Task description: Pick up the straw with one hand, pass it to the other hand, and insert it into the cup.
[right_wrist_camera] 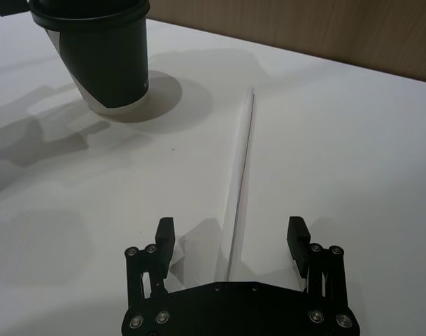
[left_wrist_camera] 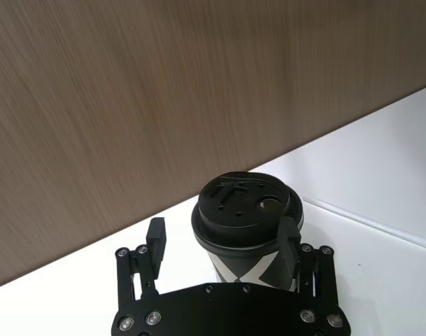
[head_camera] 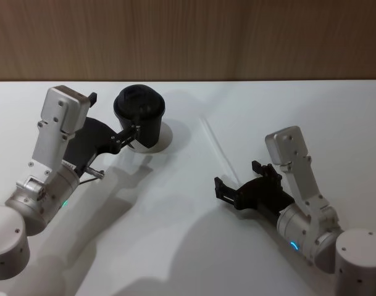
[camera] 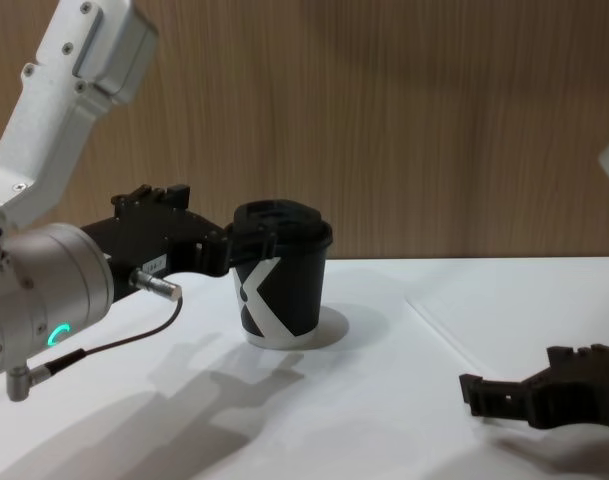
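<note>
Loosely — left tool (left_wrist_camera: 222,229) around cup (left_wrist_camera: 245,208).

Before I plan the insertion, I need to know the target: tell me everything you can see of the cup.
The cup is small, black paper by its look, tapering downward, with a large white X mark on its side. A black plastic lid with a small opening near its rim closes it. It stands upright on the white table, left of centre. The open left gripper straddles it at the lid; one finger seems to touch it.
</note>
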